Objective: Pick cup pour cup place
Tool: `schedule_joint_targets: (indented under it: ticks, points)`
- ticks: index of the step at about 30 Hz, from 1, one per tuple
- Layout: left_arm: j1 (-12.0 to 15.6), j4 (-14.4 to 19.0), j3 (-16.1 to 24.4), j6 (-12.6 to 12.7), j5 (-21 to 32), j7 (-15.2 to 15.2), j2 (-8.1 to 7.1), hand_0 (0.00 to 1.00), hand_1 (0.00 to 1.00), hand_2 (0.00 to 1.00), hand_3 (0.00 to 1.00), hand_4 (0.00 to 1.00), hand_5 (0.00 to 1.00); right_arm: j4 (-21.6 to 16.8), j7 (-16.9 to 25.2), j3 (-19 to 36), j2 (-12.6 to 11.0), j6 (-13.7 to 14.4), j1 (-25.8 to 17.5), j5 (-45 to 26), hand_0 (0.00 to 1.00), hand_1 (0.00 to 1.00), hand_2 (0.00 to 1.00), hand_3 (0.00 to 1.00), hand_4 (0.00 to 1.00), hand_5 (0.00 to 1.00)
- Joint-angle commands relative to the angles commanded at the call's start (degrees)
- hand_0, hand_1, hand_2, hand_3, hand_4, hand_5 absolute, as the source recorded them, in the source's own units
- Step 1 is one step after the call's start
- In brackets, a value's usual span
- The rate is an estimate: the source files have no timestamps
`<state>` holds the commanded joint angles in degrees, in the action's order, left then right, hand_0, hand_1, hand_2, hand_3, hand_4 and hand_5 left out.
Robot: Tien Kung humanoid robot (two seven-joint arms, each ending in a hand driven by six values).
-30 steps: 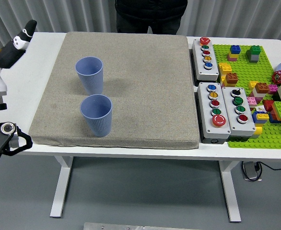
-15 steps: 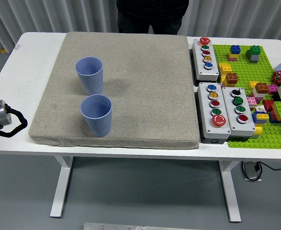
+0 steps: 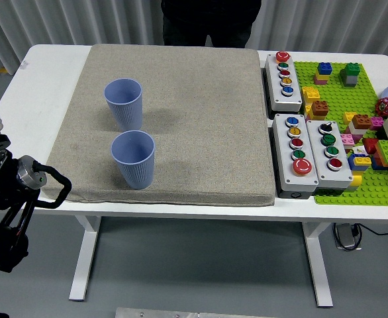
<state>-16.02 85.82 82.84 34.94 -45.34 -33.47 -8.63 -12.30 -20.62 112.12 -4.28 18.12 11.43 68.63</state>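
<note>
- Head view: a white bench (image 3: pixel 48 79) carries a large grey-beige mat (image 3: pixel 200 119) that covers most of its middle.
- Two blue ribbed cups stand upright on the left part of the mat, mouths open upward.
- The far cup (image 3: pixel 124 103) stands toward the mat's back left; the near cup (image 3: pixel 133 159) stands just in front of it, close to the mat's front edge. The two are near each other, but whether they touch cannot be told.
- The left hand (image 3: pixel 38 182) comes in at the lower left, at the bench's front-left edge, just beside the mat's near-left corner and apart from both cups.
- Only a dark curved part and a round metal joint of that hand show; whether its fingers are released or clenched cannot be told. It holds nothing that can be seen.
- To the right of the mat lie three grey button boxes (image 3: pixel 301 156) with coloured push buttons, one behind and two side by side in front.
- Further right lies a green baseplate (image 3: pixel 353 99) with coloured building bricks on it, running to the picture's right edge.
- A person in dark clothing (image 3: pixel 210 20) stands at the bench's far side; no hands of theirs show.
</note>
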Motion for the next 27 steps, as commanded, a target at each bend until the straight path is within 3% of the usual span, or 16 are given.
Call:
schedule_joint_targets:
  ticks: [12, 27]
  points:
    - [1.9, 2.3, 1.1, -1.9, -6.5, 2.5, 0.13, 0.748, 0.771, 0.806, 0.836, 0.787, 0.998, 0.0, 0.1, 0.2, 0.1, -0.1, -0.5, 0.7, 0.675, 0.613, 0.566, 0.572, 0.002, 0.175]
    - [2.7, 2.0, 0.2, -3.3, -9.1, 4.9, 0.13, 0.752, 0.776, 0.814, 0.847, 0.785, 0.998, 0.0, -0.1, 0.2, 0.2, -0.1, -0.9, 0.9, 0.674, 0.613, 0.566, 0.572, 0.002, 0.178]
